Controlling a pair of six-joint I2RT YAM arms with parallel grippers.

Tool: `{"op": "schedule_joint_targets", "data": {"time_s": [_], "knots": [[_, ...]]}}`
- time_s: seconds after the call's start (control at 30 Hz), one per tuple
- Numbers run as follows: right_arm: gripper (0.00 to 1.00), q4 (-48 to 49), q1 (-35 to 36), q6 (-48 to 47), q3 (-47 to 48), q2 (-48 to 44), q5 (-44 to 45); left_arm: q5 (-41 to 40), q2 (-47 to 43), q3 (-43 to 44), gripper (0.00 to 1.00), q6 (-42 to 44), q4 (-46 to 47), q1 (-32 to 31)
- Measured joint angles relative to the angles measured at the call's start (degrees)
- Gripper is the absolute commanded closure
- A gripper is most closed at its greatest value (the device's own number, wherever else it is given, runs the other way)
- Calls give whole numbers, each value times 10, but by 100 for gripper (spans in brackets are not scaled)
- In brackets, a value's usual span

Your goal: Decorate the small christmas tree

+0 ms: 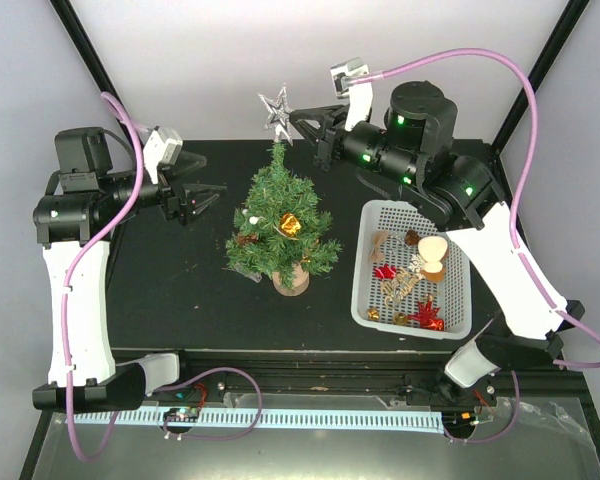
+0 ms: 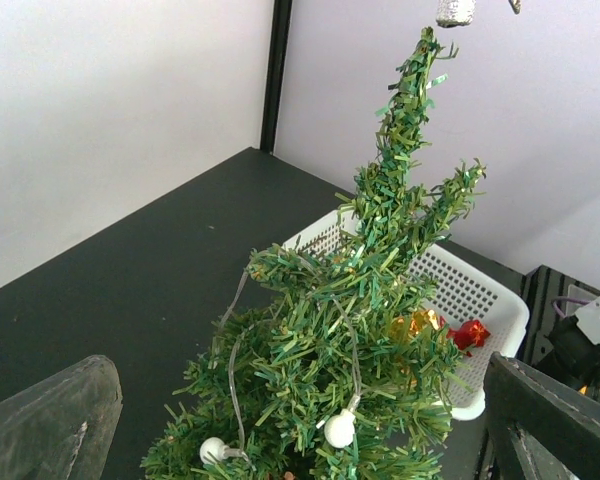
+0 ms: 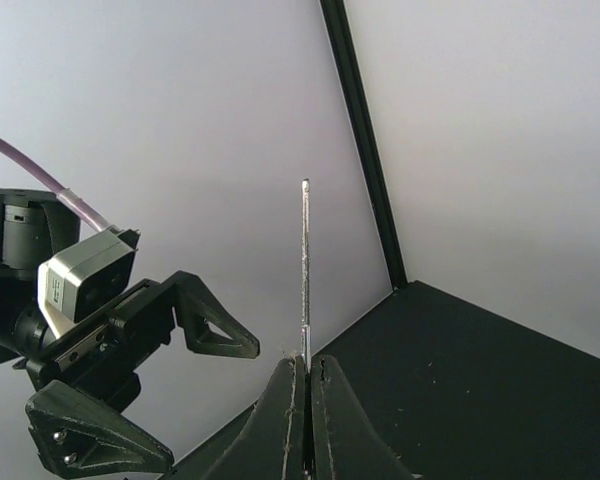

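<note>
Right fingers pinch a silver star above the small christmas tree; left fingers gape empty. Tree looks light, tippy, bendy-tipped: steady its wooden base.

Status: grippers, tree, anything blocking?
Right gripper shut on silver star, just above the small christmas tree tip, not seated. Left gripper open, empty, left of tree. Tip unobstructed.

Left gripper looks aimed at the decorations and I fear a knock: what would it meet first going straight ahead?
The small christmas tree: the left gripper, jaws open, points at its middle branches, with nothing seen between. Contact height is hard to judge.
</note>
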Motion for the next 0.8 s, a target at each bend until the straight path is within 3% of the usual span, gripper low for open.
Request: {"op": "schedule_joint_targets", "data": {"time_s": [0.8], "knots": [[99,2,0,-6,20,16,7,13,2,-3,1,0,-9,0]]}}
